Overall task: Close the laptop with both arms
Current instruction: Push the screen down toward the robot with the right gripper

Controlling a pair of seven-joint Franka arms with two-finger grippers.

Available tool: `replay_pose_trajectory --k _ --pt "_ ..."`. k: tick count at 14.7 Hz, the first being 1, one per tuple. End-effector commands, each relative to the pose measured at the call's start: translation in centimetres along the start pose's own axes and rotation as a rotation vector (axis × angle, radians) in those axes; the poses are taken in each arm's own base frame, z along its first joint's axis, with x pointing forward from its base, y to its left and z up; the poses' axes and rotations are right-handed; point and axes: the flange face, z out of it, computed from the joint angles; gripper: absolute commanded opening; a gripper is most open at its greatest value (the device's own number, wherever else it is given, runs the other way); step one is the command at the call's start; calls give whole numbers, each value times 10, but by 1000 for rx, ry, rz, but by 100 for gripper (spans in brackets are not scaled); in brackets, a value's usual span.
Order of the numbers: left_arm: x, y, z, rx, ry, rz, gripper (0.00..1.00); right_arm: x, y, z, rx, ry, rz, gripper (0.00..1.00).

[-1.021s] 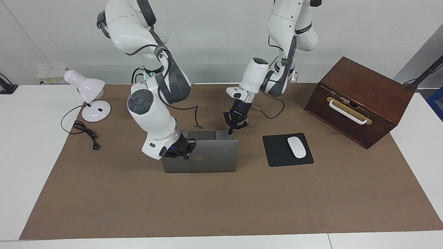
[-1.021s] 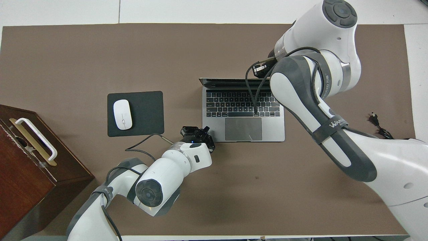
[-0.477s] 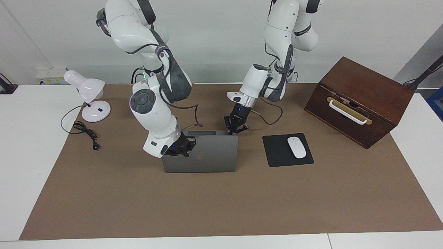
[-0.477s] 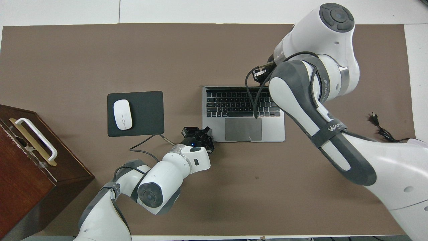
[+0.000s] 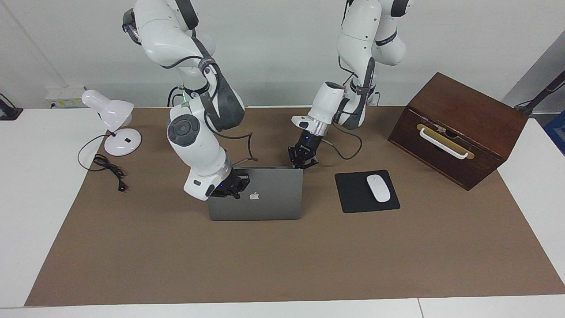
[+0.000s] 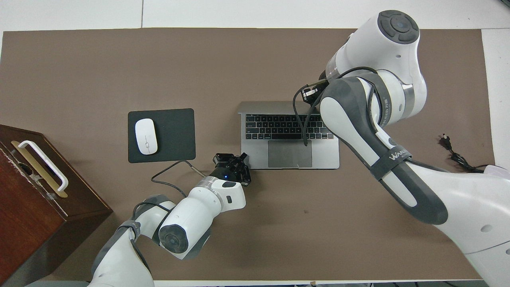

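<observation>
The silver-grey laptop (image 5: 273, 198) stands partly open in the middle of the brown mat. Its lid with the apple logo leans over the dark keyboard (image 6: 287, 125). My right gripper (image 5: 234, 187) presses against the outside of the lid near its upper corner toward the right arm's end; it also shows in the overhead view (image 6: 312, 91). My left gripper (image 5: 302, 162) is low at the corner of the laptop's base nearest the robots, toward the left arm's end, and it also shows in the overhead view (image 6: 233, 159). The facing view hides the keyboard.
A black mouse pad (image 5: 353, 194) with a white mouse (image 5: 378, 188) lies beside the laptop toward the left arm's end. A dark wooden box (image 5: 459, 119) stands at that end. A white desk lamp (image 5: 112, 119) and its cable (image 5: 108, 170) are at the right arm's end.
The right gripper has pushed the lid toward the robots, so the lid now leans over the keyboard and shows its logo. The left gripper has come down slightly at the base's corner.
</observation>
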Motion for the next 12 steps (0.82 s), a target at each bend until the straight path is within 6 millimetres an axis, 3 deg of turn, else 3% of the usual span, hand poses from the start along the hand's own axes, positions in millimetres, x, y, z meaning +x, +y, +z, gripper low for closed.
replay_pose_trajectory --k 1,12 --pt "-42 -6 6 3 -103 21 0 -18 1 7 -12 -16 18 0" --pt "-43 -2 7 -2 -106 27 0 -35 3 27 -25 -51 25 0"
